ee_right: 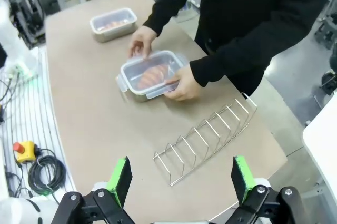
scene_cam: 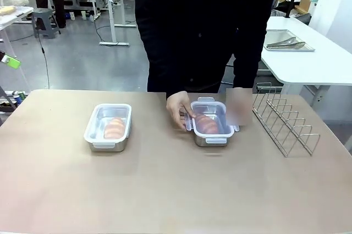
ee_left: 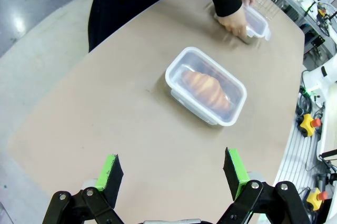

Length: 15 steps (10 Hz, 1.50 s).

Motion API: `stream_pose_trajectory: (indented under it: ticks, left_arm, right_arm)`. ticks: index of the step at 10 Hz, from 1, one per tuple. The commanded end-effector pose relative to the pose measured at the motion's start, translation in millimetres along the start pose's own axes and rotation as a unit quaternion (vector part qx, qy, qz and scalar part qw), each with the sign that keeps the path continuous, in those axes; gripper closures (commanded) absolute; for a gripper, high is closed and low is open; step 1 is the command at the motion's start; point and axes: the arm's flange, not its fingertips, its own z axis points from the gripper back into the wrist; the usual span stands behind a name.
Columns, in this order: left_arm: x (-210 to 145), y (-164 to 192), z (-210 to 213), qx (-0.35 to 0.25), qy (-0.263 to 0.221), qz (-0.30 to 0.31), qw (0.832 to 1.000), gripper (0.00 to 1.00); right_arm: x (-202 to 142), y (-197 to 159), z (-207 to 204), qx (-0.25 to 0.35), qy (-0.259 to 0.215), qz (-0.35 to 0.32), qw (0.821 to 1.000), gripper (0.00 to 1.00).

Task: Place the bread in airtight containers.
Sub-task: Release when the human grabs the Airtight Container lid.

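Left gripper [ee_left: 174,174] hangs open and empty above bare table [ee_left: 105,118]; ahead of its jaws sits a lidded steel container [ee_left: 206,85] holding a croissant [ee_left: 205,88]. Right gripper [ee_right: 181,179] is likewise open and empty, a wire rack [ee_right: 208,139] just beyond its jaws. Past the rack, a person's hands [ee_right: 184,83] press a lid onto the second container [ee_right: 148,74] over its croissant [ee_right: 150,75], blocking access there.
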Motion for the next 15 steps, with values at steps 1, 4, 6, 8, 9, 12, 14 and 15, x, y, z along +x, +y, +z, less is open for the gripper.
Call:
stream_pose_trajectory:
  ticks: [1, 4, 6, 8, 9, 12, 14, 15]
  left_arm:
    - [0.7, -3.4, -0.4, -0.001, 0.005, -0.005, 1.0, 0.0]
    - [0.7, -3.4, -0.4, -0.001, 0.005, -0.005, 1.0, 0.0]
    - [0.7, -3.4, -0.4, -0.001, 0.005, -0.005, 1.0, 0.0]
    - [0.7, -3.4, -0.4, -0.001, 0.005, -0.005, 1.0, 0.0]
    - [0.7, -3.4, -0.4, -0.001, 0.005, -0.005, 1.0, 0.0]
    - [0.7, -3.4, -0.4, -0.001, 0.005, -0.005, 1.0, 0.0]
    - [0.7, -3.4, -0.4, -0.001, 0.005, -0.005, 1.0, 0.0]
    - [0.7, -3.4, -0.4, -0.001, 0.005, -0.005, 1.0, 0.0]
  right_arm:
    - [-3.0, -2.5, -1.6, 0.002, 0.001, -0.014, 1.0, 0.0]
    - [-3.0, -2.5, -1.6, 0.002, 0.001, -0.014, 1.0, 0.0]
    - [-3.0, -2.5, -1.6, 0.002, 0.001, -0.014, 1.0, 0.0]
    - [-3.0, -2.5, -1.6, 0.002, 0.001, -0.014, 1.0, 0.0]
    - [-3.0, -2.5, -1.6, 0.002, 0.001, -0.014, 1.0, 0.0]
    - [-3.0, -2.5, -1.6, 0.002, 0.001, -0.014, 1.0, 0.0]
    - [-3.0, -2.5, -1.6, 0.002, 0.001, -0.014, 1.0, 0.0]
    - [-3.0, -2.5, -1.6, 0.002, 0.001, -0.014, 1.0, 0.0]
